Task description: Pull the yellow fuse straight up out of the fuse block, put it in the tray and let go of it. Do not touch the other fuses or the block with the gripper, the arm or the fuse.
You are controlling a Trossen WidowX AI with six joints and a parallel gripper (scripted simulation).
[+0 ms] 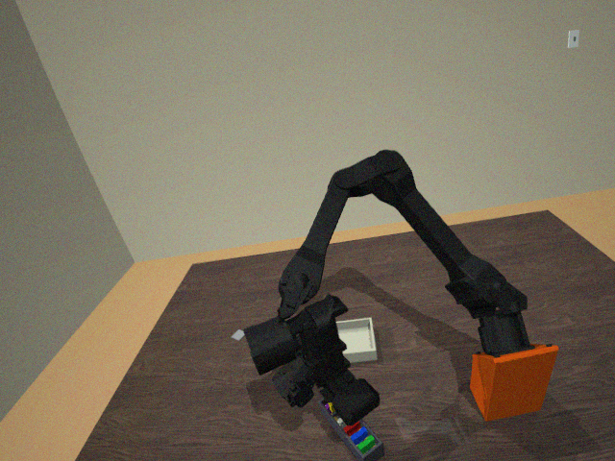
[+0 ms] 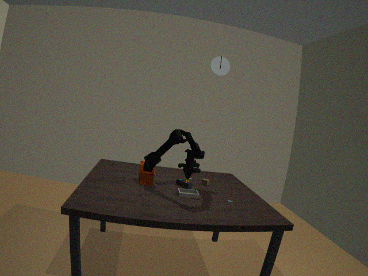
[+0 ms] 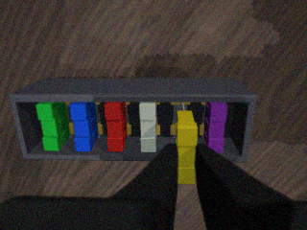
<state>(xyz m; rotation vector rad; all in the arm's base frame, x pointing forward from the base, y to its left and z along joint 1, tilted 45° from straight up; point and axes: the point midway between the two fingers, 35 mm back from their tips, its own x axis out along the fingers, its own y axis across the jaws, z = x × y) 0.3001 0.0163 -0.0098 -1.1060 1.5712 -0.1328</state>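
My gripper (image 3: 185, 152) (image 2: 187, 179) is shut on the yellow fuse (image 3: 186, 155). The fuse looks bigger than its neighbours in the wrist view and stands raised above the row; whether its prongs are fully clear of the sockets I cannot tell. The dark grey fuse block (image 3: 134, 87) (image 1: 380, 450) (image 2: 184, 185) lies below. In it sit the white fuse (image 3: 149, 126) and the purple fuse (image 3: 217, 126) on either side of the yellow one. The pale tray (image 1: 364, 355) (image 2: 188, 196) stands beside the block; the arm partly hides it in the top view.
The red fuse (image 3: 115, 126), blue fuse (image 3: 82, 126) and green fuse (image 3: 51, 126) sit farther along the block. A small wooden block (image 2: 205, 181) stands near it. A flat grey piece (image 1: 238, 334) (image 2: 229, 200) lies beyond the tray. The orange base (image 1: 521, 387) (image 2: 146, 179) carries the arm.
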